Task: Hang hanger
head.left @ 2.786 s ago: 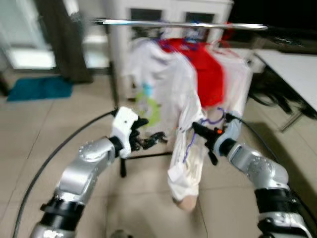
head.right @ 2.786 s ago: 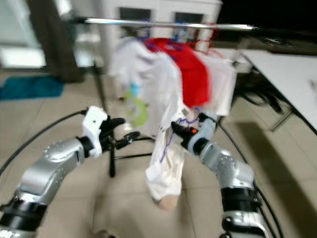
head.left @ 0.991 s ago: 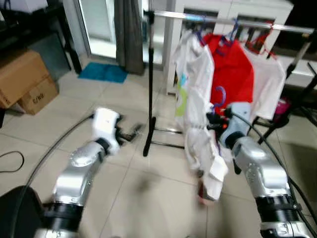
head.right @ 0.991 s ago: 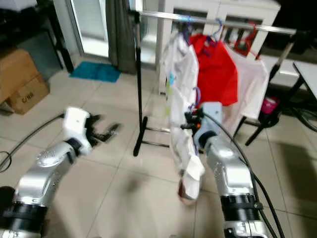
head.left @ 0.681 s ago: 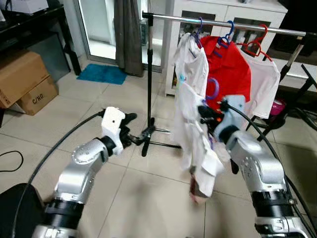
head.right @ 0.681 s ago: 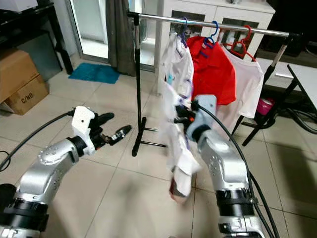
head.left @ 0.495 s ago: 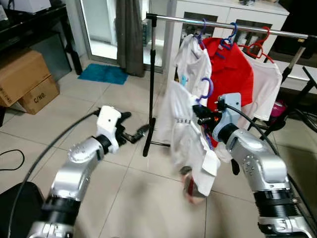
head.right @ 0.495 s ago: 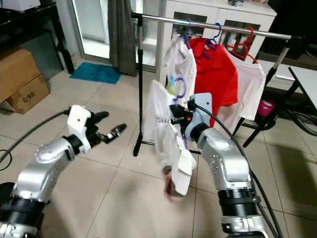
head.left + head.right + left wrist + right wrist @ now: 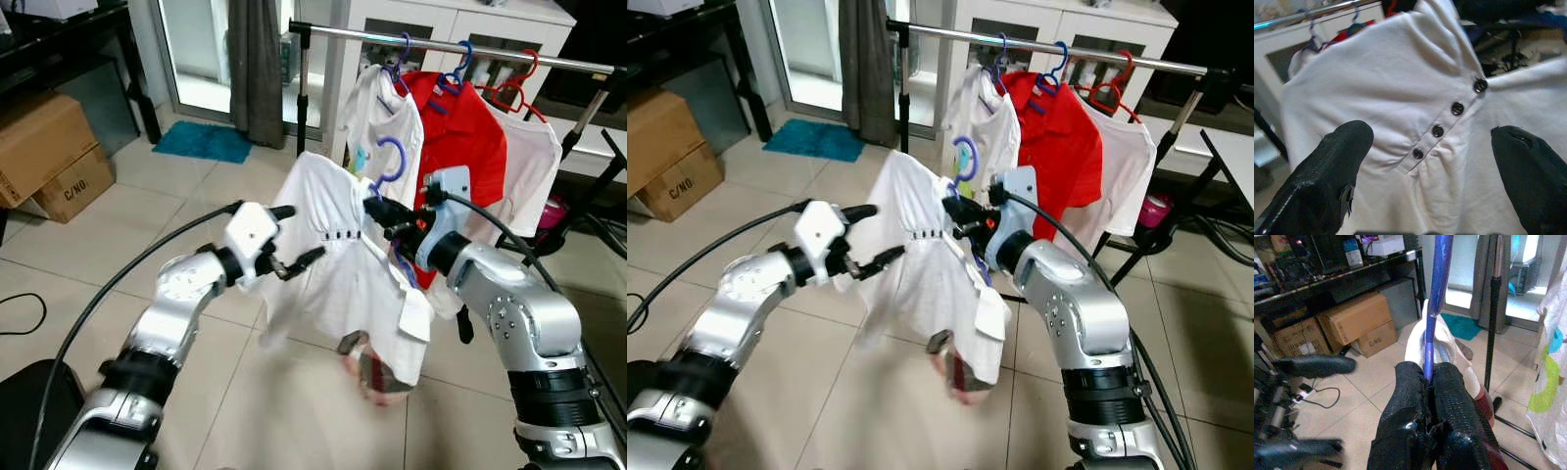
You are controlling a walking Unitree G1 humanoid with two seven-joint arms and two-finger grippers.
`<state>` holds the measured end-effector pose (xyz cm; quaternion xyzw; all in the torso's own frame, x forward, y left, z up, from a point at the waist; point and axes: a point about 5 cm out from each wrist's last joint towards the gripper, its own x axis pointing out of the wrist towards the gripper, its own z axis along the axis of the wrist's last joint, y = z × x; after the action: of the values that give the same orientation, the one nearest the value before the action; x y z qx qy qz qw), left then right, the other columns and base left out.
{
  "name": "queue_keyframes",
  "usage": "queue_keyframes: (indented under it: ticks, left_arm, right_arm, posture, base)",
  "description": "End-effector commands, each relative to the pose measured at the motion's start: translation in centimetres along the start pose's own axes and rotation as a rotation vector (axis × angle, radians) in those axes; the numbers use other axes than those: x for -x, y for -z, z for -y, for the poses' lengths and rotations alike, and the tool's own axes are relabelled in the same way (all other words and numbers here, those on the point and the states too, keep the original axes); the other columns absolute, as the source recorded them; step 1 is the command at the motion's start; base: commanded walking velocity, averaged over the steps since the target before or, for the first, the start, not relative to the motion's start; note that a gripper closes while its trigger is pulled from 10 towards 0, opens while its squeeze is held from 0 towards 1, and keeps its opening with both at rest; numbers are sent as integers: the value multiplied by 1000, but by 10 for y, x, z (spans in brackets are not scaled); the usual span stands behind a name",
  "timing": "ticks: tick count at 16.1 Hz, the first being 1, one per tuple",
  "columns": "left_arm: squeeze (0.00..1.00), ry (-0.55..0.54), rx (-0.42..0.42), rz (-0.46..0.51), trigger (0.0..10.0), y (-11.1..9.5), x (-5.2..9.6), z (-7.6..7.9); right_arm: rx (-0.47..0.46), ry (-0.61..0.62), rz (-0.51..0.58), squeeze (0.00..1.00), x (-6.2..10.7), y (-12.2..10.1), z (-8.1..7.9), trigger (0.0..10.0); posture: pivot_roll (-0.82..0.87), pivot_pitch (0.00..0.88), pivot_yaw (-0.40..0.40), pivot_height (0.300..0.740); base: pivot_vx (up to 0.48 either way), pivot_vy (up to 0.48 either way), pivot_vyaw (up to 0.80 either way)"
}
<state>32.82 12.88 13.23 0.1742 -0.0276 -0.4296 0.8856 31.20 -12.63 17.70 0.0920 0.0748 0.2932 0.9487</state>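
Observation:
A white buttoned shirt [image 9: 338, 259] hangs on a purple hanger [image 9: 389, 157] in mid-air, below and in front of the silver rail [image 9: 441, 44]. My right gripper [image 9: 382, 217] is shut on the hanger's stem [image 9: 1437, 293] just under the hook, with the shirt drooping toward the floor. My left gripper [image 9: 294, 235] is open at the shirt's left shoulder, its fingers [image 9: 1347, 147] spread on either side of the button placket [image 9: 1449, 117]. I cannot tell if they touch the cloth.
On the rail hang a white shirt [image 9: 387, 108], a red shirt [image 9: 470, 137] and another white shirt [image 9: 534, 166] on coloured hangers. The rack's upright pole [image 9: 299, 98] stands at left. Cardboard boxes [image 9: 44, 147] sit far left, and a cable [image 9: 98, 304] trails over the tiled floor.
My right gripper has lifted the hanger and shirt higher and leftward. My left gripper has come in from the left to the shirt's shoulder. The camera view has also shifted.

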Motion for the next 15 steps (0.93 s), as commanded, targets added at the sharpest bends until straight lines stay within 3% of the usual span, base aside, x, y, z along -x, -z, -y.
queue_keyframes:
  ticks: [1, 5, 6, 10, 11, 12, 15]
  left_arm:
    - [0, 32, -65, -16, 10000, -1, -5, 1]
    - [0, 74, -136, 15, 10000, -5, -22, -2]
    - [0, 79, -147, 30, 9294, -8, -27, -1]
    - [0, 82, -151, 35, 9294, -9, -29, -1]
    - [0, 88, -156, 40, 3804, -9, -31, 0]
    - [0, 98, -156, 38, 0, -10, -36, 2]
    - [0, 119, -157, 55, 0, -11, -45, 7]
  right_arm:
    - [4, -26, 44, 0, -1, -15, -6, 10000]
    - [-33, -66, 60, 0, 1, -24, -14, 10000]
    - [-34, -77, 58, 0, 1, -25, -16, 10000]
    - [-35, -82, 58, 0, 1, -26, -17, 10000]
    - [-38, -88, 57, 0, 1, -26, -19, 10000]
    - [-35, -100, 49, 0, 2, -25, -21, 10000]
    - [-34, -104, 31, 0, 3, -25, -23, 10000]
  posture:
    - [-140, 0, -48, 740]
    - [-160, 0, -43, 740]
    - [-166, 0, -41, 740]
    - [-166, 0, -41, 740]
    - [-166, 0, -41, 740]
    - [-180, 0, -33, 740]
    - [-179, 0, -32, 740]
  base:
    - [0, 0, 0]
    - [0, 0, 0]
    - [0, 0, 0]
    - [0, 0, 0]
    - [0, 0, 0]
    - [0, 0, 0]
    - [0, 0, 0]
